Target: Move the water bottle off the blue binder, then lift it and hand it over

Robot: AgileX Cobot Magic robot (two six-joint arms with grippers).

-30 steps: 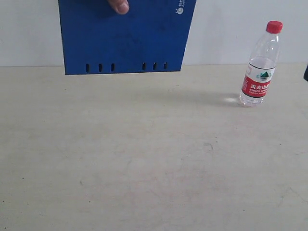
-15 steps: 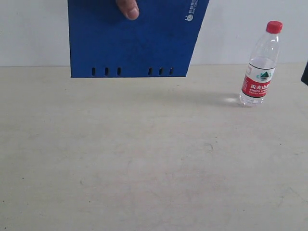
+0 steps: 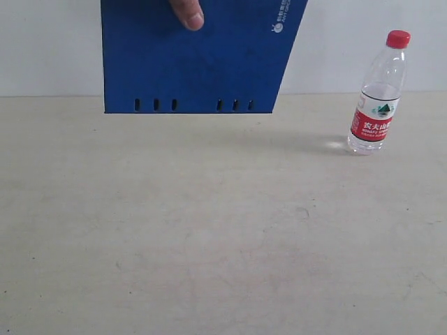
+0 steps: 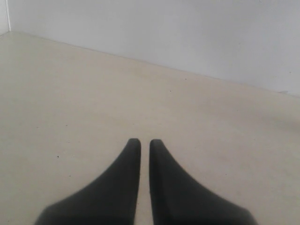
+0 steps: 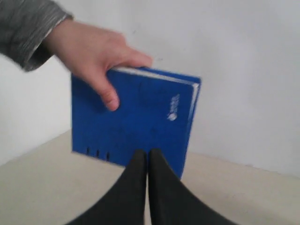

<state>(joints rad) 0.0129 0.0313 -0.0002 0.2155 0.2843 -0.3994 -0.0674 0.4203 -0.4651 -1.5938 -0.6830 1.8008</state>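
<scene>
Evidently slick and tippy, the water bottle point(image 3: 377, 98) seems best taken around its labelled middle; the left gripper point(image 4: 140, 143) and right gripper point(image 5: 146, 154) are pinched closed, holding nothing.

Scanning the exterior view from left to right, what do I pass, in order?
Flat solid blue rectangular binder, held up off the beige table → clear plastic water bottle with red cap and red-and-white label, standing upright on the table.

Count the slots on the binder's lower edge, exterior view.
6 slots along the blue binder's lower edge: three left of its middle, three right. None appear hidden.
</scene>
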